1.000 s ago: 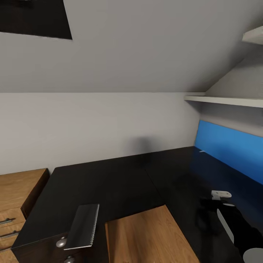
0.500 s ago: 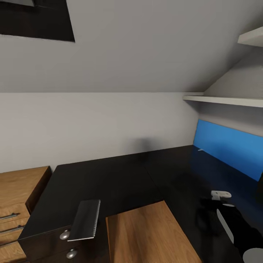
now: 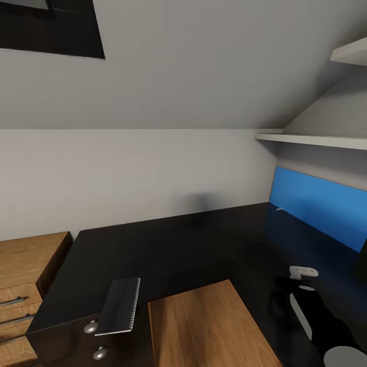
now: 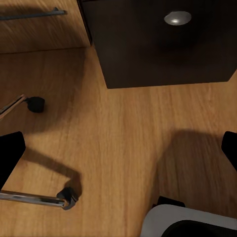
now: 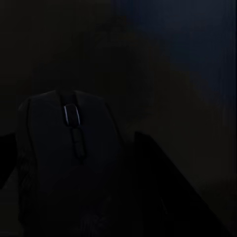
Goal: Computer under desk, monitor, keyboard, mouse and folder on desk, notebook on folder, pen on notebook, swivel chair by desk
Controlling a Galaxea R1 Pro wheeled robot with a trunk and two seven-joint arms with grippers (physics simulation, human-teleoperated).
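Observation:
The desk (image 3: 153, 255) has a glossy black L-shaped top. A dark spiral-bound notebook (image 3: 120, 305) lies at its front left corner, overhanging the drawers with round silver knobs (image 3: 90, 328). My right gripper (image 3: 281, 299) hangs low over the right wing of the desk. Its wrist view is very dark and shows the black mouse (image 5: 69, 158) close below, with dark finger shapes either side. The left gripper (image 4: 121, 153) is open over the wood floor with nothing between its fingers (image 4: 10, 153). The swivel chair's chrome legs and castors (image 4: 68, 197) show beside it.
A light-wood cabinet (image 3: 25, 270) stands left of the desk. A bright blue flat panel (image 3: 316, 206) runs along the right wall under white shelves (image 3: 311, 139). The wood floor (image 3: 204, 331) fills the desk's inner corner. The black drawer unit (image 4: 163, 49) is near my left hand.
The camera shifted slightly since the oldest frame. My right arm has moved a little left and lower over the desk. The notebook has stayed put.

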